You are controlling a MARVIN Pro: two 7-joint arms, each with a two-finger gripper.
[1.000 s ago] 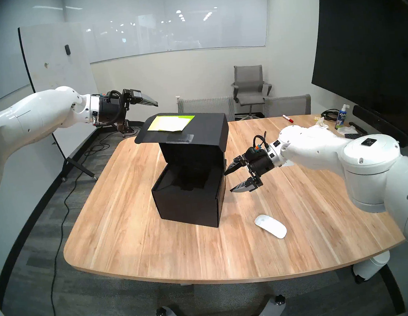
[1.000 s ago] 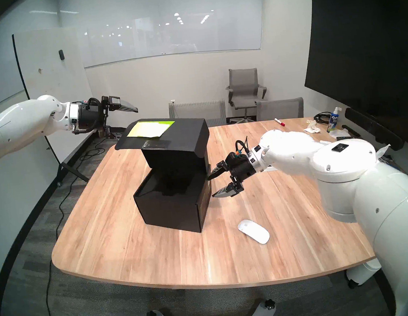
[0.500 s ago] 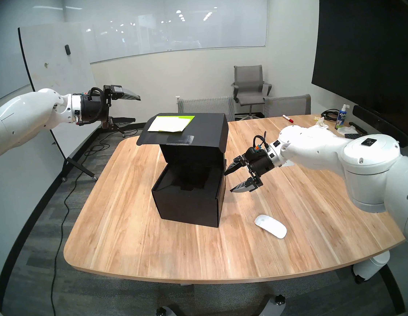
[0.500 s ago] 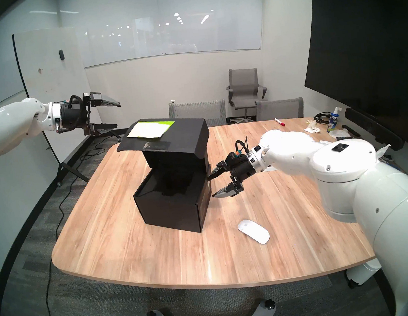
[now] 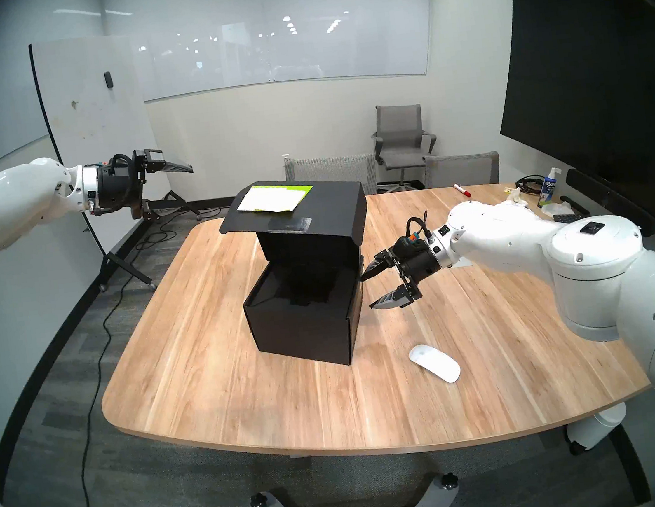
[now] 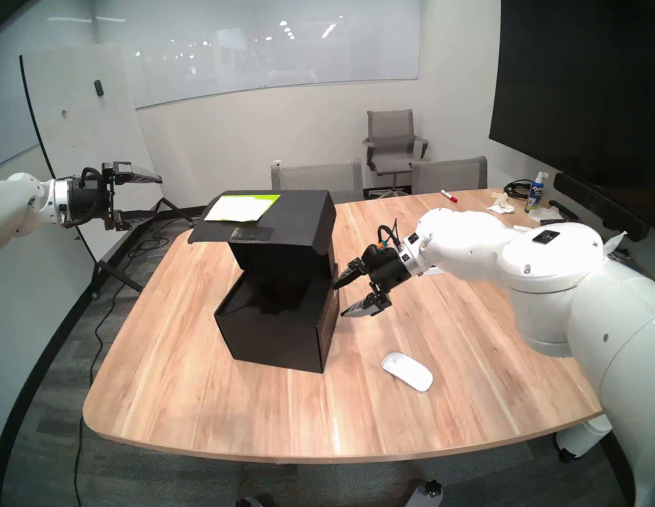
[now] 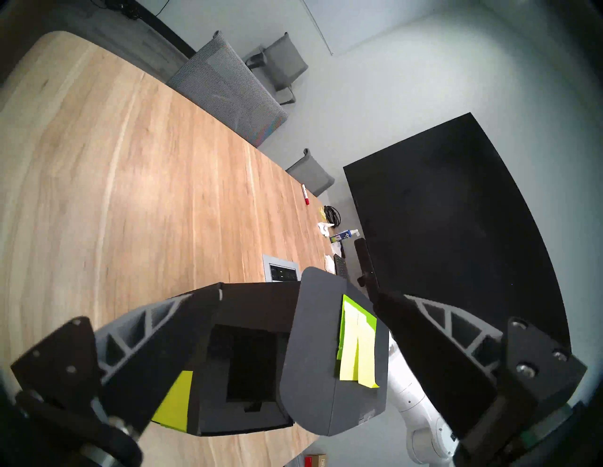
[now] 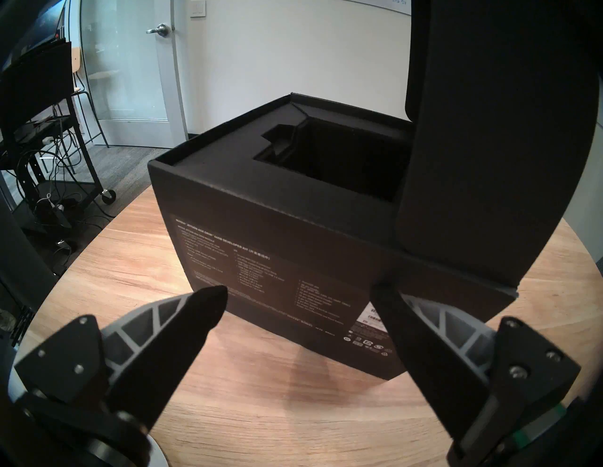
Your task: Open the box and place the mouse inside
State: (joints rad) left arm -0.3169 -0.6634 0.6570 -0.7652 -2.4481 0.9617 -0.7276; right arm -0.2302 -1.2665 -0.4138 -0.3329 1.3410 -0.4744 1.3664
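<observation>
Head left view: left gripper (image 5: 184,188) has pulled back to the left since a second ago, now off the table's far-left corner and well clear of the box (image 5: 304,314); fingers spread, empty. Right gripper (image 5: 369,291) has not moved, fingers spread and empty, tips just beside the box's right wall. Lid (image 5: 297,214) stays raised, tipped over the opening, yellow-green sticky notes (image 5: 277,198) on top. Mouse (image 5: 434,363) lies unchanged on the table (image 5: 210,382), near right of the box, apart from it.

Head right view: same layout. Marker (image 6: 448,195), spray bottle (image 6: 535,192) and crumpled tissue (image 6: 501,202) sit at the far right edge. Grey chairs (image 6: 391,146) behind the table. Nothing lies between mouse and box.

Left wrist view: box seen from the left, matte black, dark recessed insert (image 7: 248,362) exposed; lid hangs over it with the notes facing the camera. A further yellow-green patch sits on the box's near wall.

Right wrist view: box fills the middle, small white print on its side; the lid edge blocks the upper right. Mouse's edge just shows at the bottom left, behind the left finger.
</observation>
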